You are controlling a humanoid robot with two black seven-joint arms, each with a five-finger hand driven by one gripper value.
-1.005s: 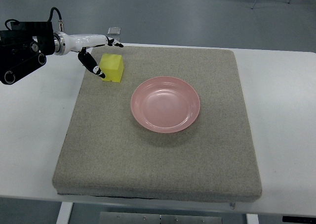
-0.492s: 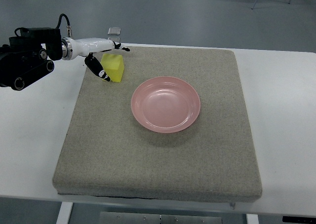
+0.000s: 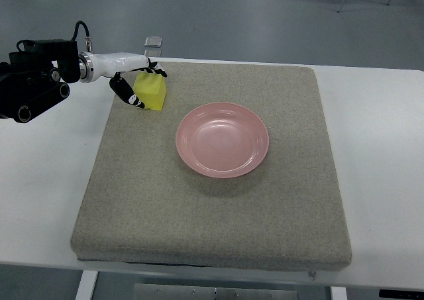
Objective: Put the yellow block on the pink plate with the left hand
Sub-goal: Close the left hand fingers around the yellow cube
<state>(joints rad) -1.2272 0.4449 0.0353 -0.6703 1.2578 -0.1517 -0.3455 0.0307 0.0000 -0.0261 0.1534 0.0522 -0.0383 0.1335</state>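
The left hand reaches in from the left edge and sits at the yellow block, with its thumb down the block's near-left face and its other fingers over the far top edge; the fingers are curling round the block, though whether they already press firmly on it cannot be told from this view. The block rests on the grey mat near the far-left corner, apart from the pink plate, which lies near the mat's middle on the white bench. The step in hand looks like securing the grasp. To do it well, the thumb and fingers should meet opposite faces squarely, so the block does not twist or skid away, and the lift should wait until both sides are seated.
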